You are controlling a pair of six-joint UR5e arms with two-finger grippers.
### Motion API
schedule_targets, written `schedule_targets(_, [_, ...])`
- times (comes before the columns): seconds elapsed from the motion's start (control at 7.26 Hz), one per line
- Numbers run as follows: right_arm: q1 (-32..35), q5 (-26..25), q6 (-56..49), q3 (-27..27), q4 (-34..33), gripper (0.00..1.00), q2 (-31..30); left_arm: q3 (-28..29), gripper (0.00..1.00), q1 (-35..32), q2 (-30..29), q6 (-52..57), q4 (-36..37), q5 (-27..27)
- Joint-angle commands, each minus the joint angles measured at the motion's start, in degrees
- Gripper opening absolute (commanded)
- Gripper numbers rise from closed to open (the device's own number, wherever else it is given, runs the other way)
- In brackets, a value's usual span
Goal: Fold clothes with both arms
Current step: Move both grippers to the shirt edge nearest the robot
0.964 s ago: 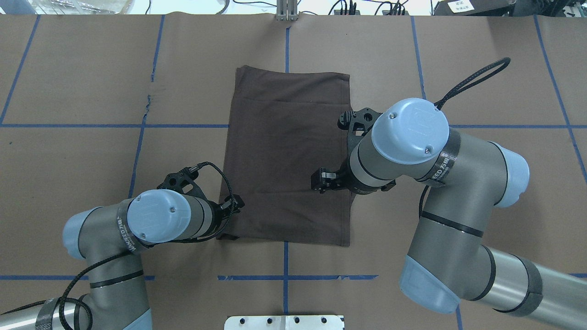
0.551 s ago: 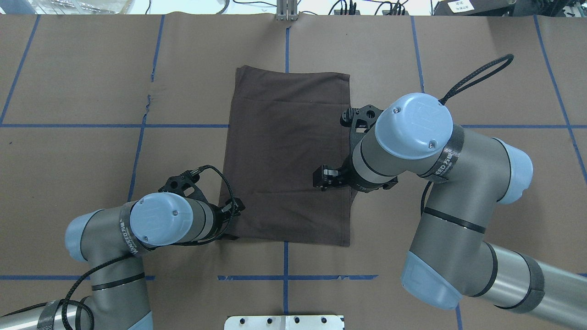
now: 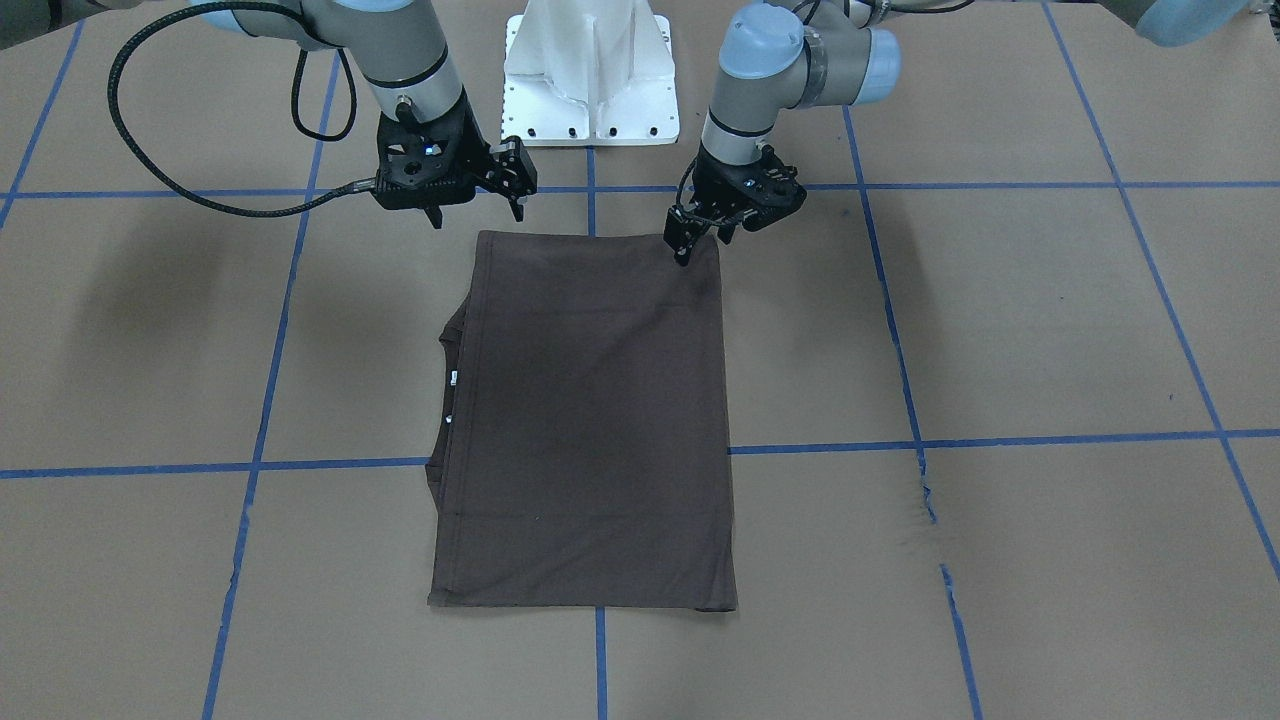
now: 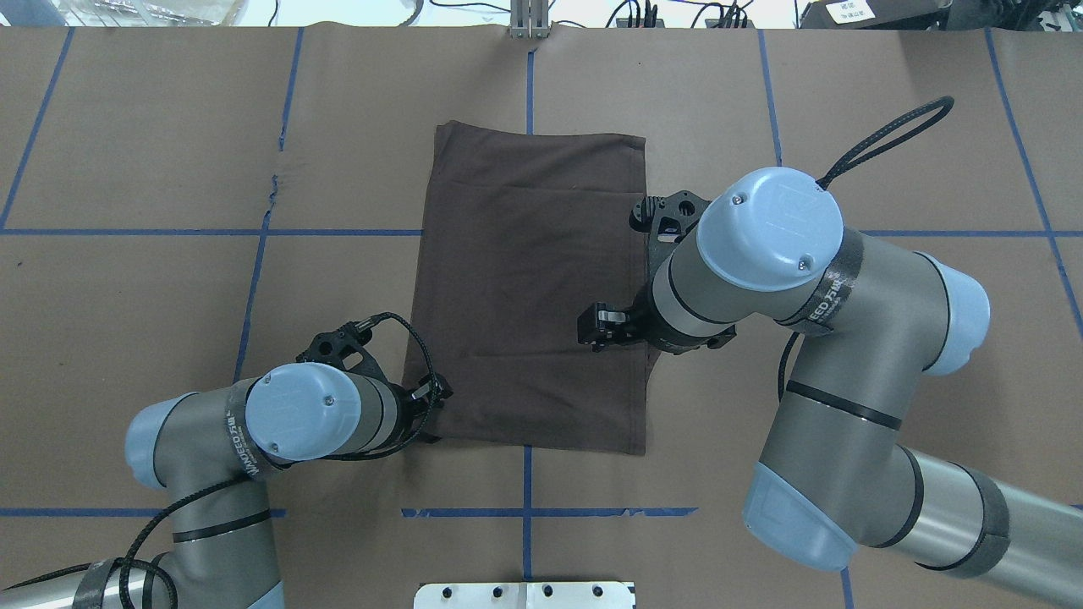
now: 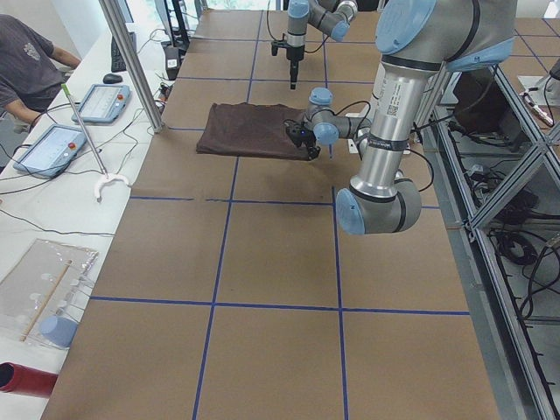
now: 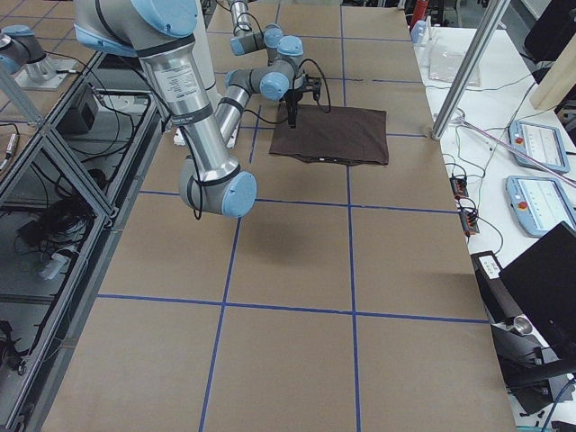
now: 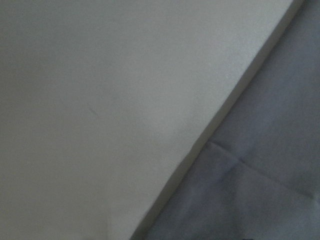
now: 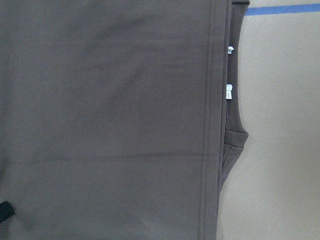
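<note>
Hem pickup on the dark brown-grey knit T-shirt (image 4: pixel 525 296)
The right hand (image 3: pixel 475 212) gapes empty; the left hand (image 3: pixel 688 245) is still open at the hem; both should pinch level.

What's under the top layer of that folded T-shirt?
A lower layer of the T-shirt peeks out along one edge, with two small white tags on it. The rest is covered.

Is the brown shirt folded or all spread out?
Folded. The shirt lies as a flat rectangle, no sleeves sticking out, with layered edges showing along one side.
</note>
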Motion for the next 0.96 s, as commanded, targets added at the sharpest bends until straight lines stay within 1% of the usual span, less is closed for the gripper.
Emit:
schedule_targets(0.0, [0.25,0.43,0.00,0.06,0.00,1.00,0.00,0.05,0.60,-0.01,-0.03,0.00,0.07,0.04])
schedule_targets(0.14, [0.33,0.43,-0.09,0.06,0.00,1.00,0.00,0.05,0.39,-0.01,-0.12,0.00,0.07,-0.05])
schedule_targets(0.41, [1.21,2.00,-0.09,0.06,0.00,1.00,-0.09,-0.03,0.18,-0.01,-0.56,0.00,0.07,-0.14])
schedule_targets(0.55, [1.30,2.27,-0.09,0.32,0.00,1.00,-0.18,-0.30,0.01,-0.01,-0.56,0.17,0.07,-0.23])
schedule_targets(0.83, [1.30,2.27,0.00,0.50,0.00,1.00,-0.35,-1.17,0.00,-0.01,-0.65,0.70,0.24,-0.49])
